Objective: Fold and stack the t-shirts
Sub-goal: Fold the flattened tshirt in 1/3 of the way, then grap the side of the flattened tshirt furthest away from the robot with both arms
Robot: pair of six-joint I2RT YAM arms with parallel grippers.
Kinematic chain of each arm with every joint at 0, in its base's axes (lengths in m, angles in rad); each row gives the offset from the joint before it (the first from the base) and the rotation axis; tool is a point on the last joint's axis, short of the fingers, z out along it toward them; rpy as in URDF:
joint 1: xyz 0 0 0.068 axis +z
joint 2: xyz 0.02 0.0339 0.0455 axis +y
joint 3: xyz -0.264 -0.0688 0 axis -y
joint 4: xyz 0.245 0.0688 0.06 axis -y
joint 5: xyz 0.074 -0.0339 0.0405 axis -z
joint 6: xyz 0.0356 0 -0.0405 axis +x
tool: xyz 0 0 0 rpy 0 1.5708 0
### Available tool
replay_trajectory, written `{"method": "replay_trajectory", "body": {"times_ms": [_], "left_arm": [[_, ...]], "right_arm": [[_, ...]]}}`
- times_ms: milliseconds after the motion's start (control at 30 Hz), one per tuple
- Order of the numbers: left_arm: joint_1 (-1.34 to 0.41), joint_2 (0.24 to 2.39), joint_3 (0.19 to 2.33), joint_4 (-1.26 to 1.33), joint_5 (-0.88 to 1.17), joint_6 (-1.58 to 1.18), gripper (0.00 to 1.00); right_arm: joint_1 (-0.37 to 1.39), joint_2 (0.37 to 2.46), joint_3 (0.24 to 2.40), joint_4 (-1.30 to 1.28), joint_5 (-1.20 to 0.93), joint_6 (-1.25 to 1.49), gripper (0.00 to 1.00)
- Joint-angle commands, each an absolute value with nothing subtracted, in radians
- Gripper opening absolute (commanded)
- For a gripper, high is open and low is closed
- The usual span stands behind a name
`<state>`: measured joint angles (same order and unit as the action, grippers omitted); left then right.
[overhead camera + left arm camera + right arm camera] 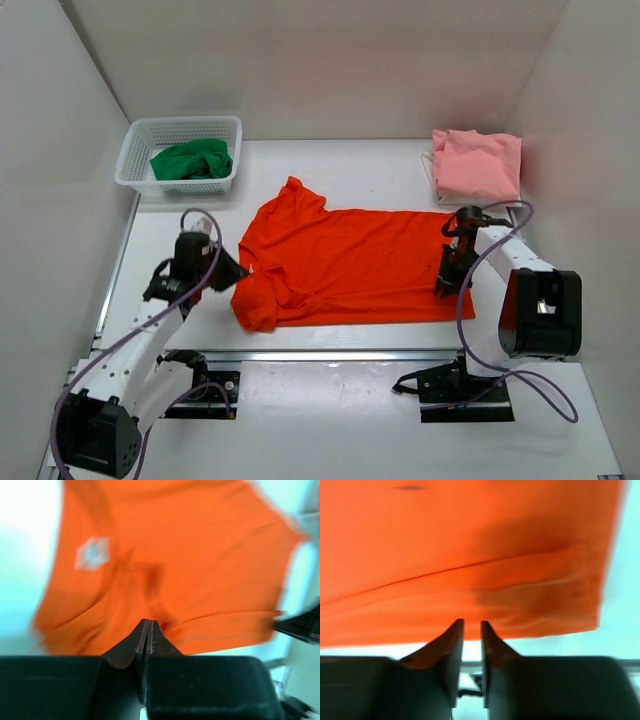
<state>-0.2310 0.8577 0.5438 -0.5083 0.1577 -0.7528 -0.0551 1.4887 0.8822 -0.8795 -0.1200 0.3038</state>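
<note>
The orange-red t-shirt (350,262) lies spread flat mid-table, with its left sleeve area bunched over. My left gripper (240,270) is at the shirt's left edge. In the left wrist view the left gripper (149,622) has its jaws pressed together with the tips in the air above the orange cloth (195,555); I see no cloth between them. My right gripper (443,288) is over the shirt's lower right corner. In its wrist view the right gripper (471,623) stands at the hem (535,605) with a narrow empty gap. The pink t-shirt (478,165) lies folded at the back right. The green t-shirt (192,160) is crumpled in the basket.
The white mesh basket (130,172) stands at the back left. White walls close in the table on the left, back and right. A metal rail (330,354) runs across the table between the arm bases and the shirt.
</note>
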Motion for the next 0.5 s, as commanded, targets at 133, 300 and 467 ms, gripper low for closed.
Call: {"method": "replay_trajectory", "body": {"times_ms": [133, 300, 467], "left_arm": [[-0.27, 1.283, 1.027, -0.379, 0.264, -0.599, 0.5], [-0.265, 1.596, 1.235, -0.319, 0.198, -0.526, 0.54], [-0.255, 1.876, 1.458, -0.287, 0.04, -0.459, 0.55]], "right_arm": [[0.002, 1.439, 1.167, -0.95, -0.224, 0.265, 0.29], [-0.048, 1.447, 1.255, -0.89, -0.261, 0.262, 0.34], [-0.035, 1.474, 1.298, -0.818, -0.273, 0.265, 0.37]]}}
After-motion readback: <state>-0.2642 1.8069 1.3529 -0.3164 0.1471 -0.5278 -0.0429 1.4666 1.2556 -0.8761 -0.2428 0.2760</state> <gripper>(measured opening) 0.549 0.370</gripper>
